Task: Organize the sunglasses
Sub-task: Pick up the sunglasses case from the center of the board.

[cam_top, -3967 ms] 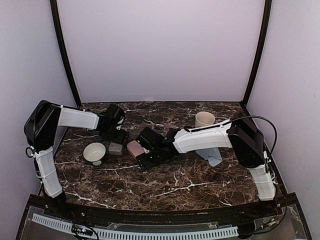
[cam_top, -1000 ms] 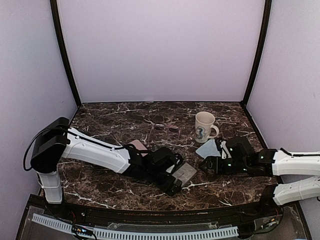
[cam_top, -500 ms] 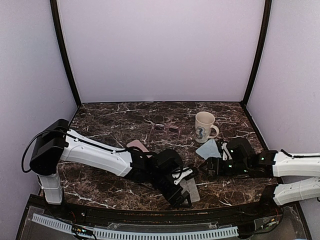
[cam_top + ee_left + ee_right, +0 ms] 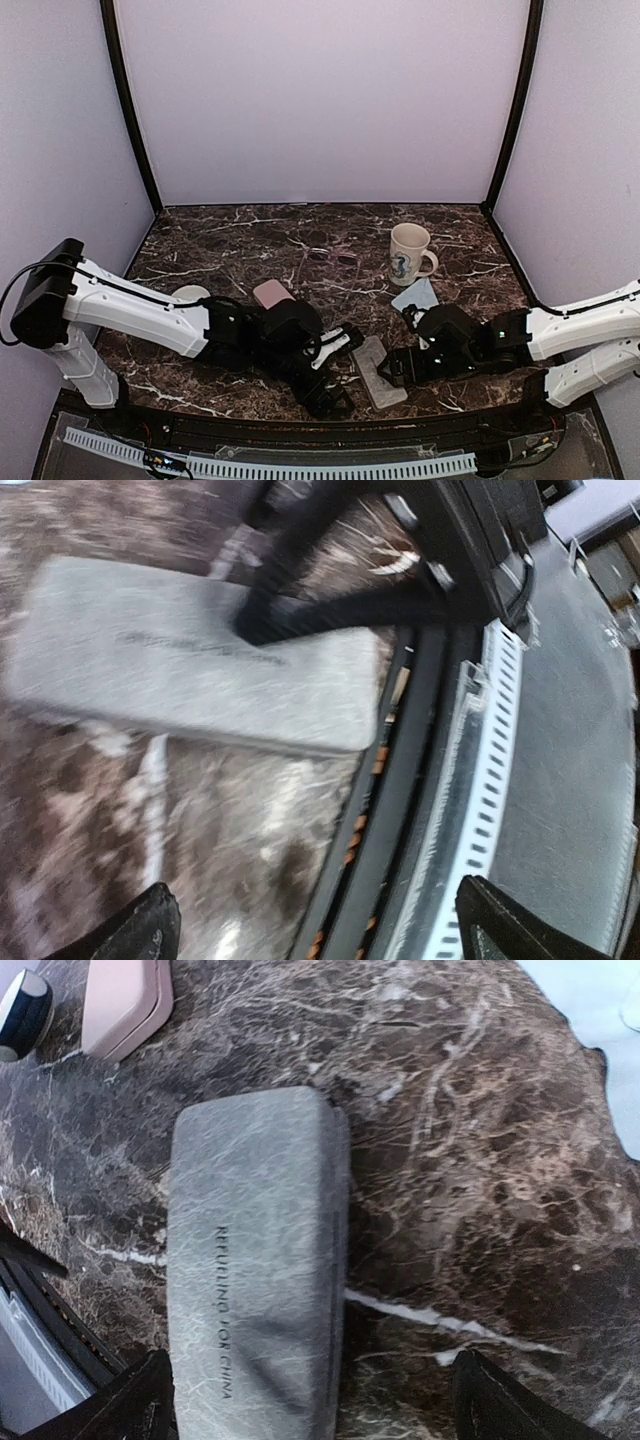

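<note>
Released and empty, the left gripper (image 4: pixel 320 930) and right gripper (image 4: pixel 312 1398) flank the closed grey case (image 4: pixel 378 372) at lower centre; the sunglasses (image 4: pixel 330 258) lie loose at mid-frame, left of the mug (image 4: pixel 408 250). Opening the case seems the step: one claw must pin it, the other lift.

Seen from above, the left arm (image 4: pixel 150 305) hides most of the white bowl (image 4: pixel 188 293) and the near end of the pink case (image 4: pixel 270 292). The right arm (image 4: pixel 570 325) covers the near corner of the light blue cloth (image 4: pixel 416 296). The sunglasses (image 4: pixel 330 260) show only as a faint pink outline. The left wrist view is blurred, so the lettering on the grey case (image 4: pixel 190 665) is unreadable. The right wrist view cuts the pink case off at its top edge.
</note>
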Robot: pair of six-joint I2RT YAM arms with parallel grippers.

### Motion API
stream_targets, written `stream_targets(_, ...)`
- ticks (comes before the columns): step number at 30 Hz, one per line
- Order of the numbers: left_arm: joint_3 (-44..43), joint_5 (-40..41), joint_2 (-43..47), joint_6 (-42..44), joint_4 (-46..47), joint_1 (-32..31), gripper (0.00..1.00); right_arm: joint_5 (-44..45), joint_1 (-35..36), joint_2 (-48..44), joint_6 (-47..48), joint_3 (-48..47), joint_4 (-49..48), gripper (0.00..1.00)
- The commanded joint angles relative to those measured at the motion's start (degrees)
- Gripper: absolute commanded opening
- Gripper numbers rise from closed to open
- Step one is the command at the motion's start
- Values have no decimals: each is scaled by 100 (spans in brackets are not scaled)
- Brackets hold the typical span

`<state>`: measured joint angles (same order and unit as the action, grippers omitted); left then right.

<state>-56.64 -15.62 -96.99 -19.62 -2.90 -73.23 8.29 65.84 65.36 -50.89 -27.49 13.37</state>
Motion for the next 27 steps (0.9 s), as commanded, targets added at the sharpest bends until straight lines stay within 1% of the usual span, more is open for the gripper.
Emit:
stream_targets(1, 777, 1230, 878, -388, -39, 210, 99, 664, 577, 604, -166, -674, 359, 98)
stream_targets(6, 1233, 1378, 1343, -620, 0, 693, 99, 1121, 983, 1582, -256, -1477, 1217, 99)
stream_targets(8, 1293, 1412, 1491, -571, 23, 759, 99, 1269, 1057, 1976, -297, -1726, 1506, 99)
stream_targets(11, 1280, 1475, 1560, -497, 8, 780, 99, 1371, 1126, 2298, -307, -1972, 1732, 100)
stream_targets(14, 1278, 1403, 1501, -491, 47, 785, 99, 1319, 1158, 2400, -294, -2041, 1713, 99)
stream_targets(23, 1194, 1190, 1086, -578, 265, 784, 99, 1076, 1178, 2228, -148, -1866, 1395, 90)
stream_targets(27, 1142, 1246, 1004, -600, 284, 784, 99, 1071, 1188, 2259, -115, -1879, 1406, 82)
